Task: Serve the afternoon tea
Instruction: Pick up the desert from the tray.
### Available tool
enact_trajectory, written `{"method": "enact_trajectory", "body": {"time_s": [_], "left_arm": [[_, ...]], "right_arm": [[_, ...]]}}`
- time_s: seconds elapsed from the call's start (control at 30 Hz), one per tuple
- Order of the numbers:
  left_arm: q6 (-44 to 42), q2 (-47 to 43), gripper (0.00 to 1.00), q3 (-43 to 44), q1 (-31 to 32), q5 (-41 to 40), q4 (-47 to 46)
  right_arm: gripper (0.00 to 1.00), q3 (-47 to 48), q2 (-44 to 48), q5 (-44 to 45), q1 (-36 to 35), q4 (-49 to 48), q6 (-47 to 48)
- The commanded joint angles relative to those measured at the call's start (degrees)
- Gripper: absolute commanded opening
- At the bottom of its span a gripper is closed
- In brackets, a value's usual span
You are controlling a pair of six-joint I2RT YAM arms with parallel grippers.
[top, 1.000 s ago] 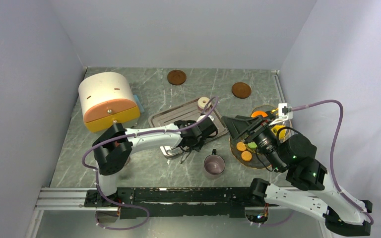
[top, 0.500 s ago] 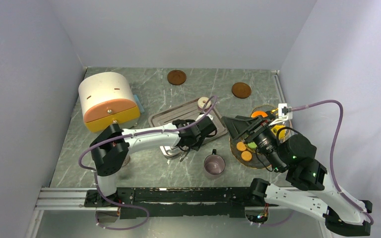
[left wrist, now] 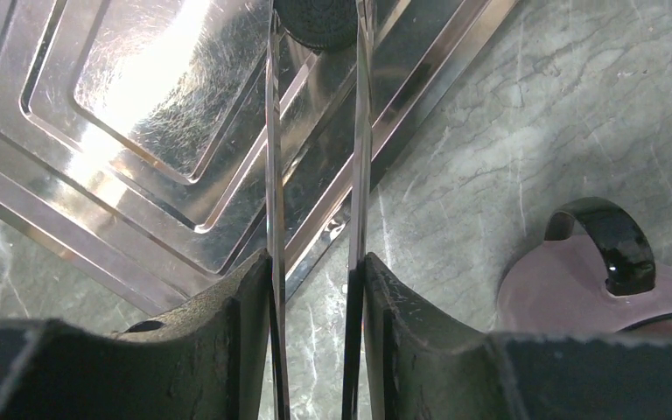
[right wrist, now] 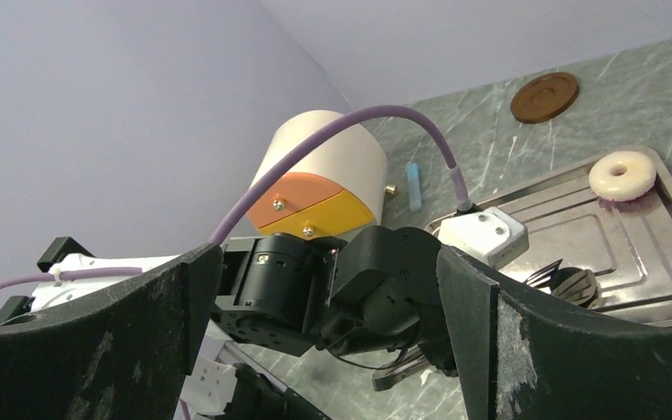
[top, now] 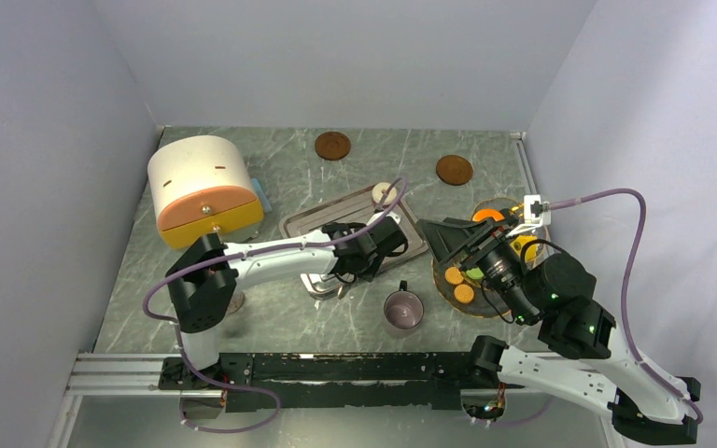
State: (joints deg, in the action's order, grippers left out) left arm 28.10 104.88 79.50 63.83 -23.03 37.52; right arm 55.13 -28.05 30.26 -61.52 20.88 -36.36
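My left gripper (left wrist: 315,262) is shut on a pair of thin metal tongs (left wrist: 360,131). The tong blades reach over the steel tray (left wrist: 140,131), and their tips stand on either side of a black round treat (left wrist: 315,19) at the tray's edge. The pinkish mug (top: 402,311) stands just right of the gripper (top: 355,271), and its black handle (left wrist: 612,249) shows in the left wrist view. A cream ring (right wrist: 622,173) lies in the tray's far corner. My right gripper (top: 448,238) hangs open and empty above a plate (top: 485,308) of orange treats (top: 455,275).
A cream and orange domed box (top: 201,191) stands at the left, with a small blue piece (top: 260,191) beside it. Two brown coasters (top: 332,145) (top: 454,169) lie near the back wall. Side walls close in on both sides.
The left gripper has edged slightly up and left over the tray's near edge, with the tongs squeezed a little narrower. The right arm has not moved.
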Motion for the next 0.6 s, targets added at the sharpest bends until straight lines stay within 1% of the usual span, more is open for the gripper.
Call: {"method": "enact_trajectory", "body": {"time_s": [0.0,0.3,0.57], "left_arm": [[0.09,-3.12,0.42,2.83,-0.2,-1.94,0.47],[-0.37,-3.75,0.41,4.49,-0.09,0.72,-0.66],[-1.84,-4.01,0.41,5.22,0.95,4.03,-4.9]], "right_arm": [[0.97,-0.03,0.54,0.77,-0.18,-0.97,0.44],[0.97,-0.03,0.68,0.84,-0.18,-0.87,0.25],[0.97,-0.31,0.9,1.07,-0.18,-0.94,0.2]]}}
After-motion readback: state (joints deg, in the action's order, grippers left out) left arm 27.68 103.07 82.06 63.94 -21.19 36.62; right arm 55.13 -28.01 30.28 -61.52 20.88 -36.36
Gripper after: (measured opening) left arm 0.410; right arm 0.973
